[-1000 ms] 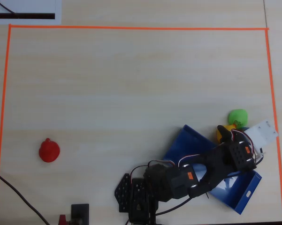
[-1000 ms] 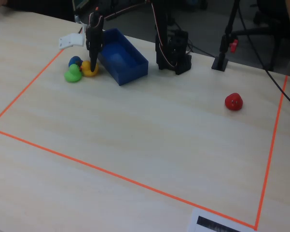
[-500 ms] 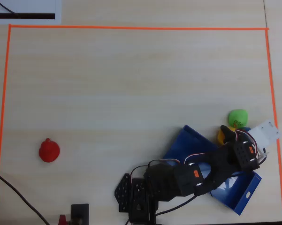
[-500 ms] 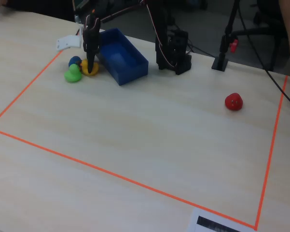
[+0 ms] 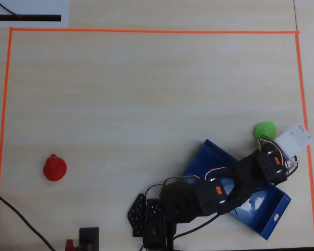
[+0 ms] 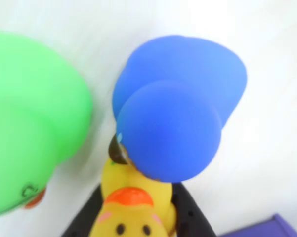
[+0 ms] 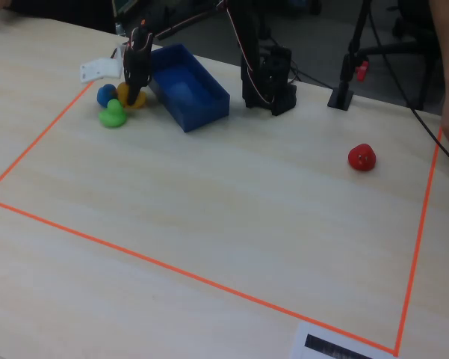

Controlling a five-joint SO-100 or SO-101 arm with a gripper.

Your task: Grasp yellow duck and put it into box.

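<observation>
Yellow and rounded, the small toy duck with an orange beak (image 6: 131, 210) sits at the bottom of the wrist view between the two black fingers (image 6: 188, 217) of the tool (image 6: 133, 222), which close narrowly against its sides. A blue toy duck (image 6: 175, 118) presses against the yellow duck's head, and a green toy duck (image 6: 29, 123) lies just beside them on the left. In the fixed view the three toys cluster on the pale wood-grain desk (image 7: 209, 194), near the long side of the shallow blue rectangular box (image 7: 187, 90); the yellow duck is outside the box, on the desk. The black arm (image 5: 219, 191) reaches across the box in the overhead view. A red rounded toy (image 7: 361, 158) lies well apart, inside the orange tape border (image 7: 172, 269).
</observation>
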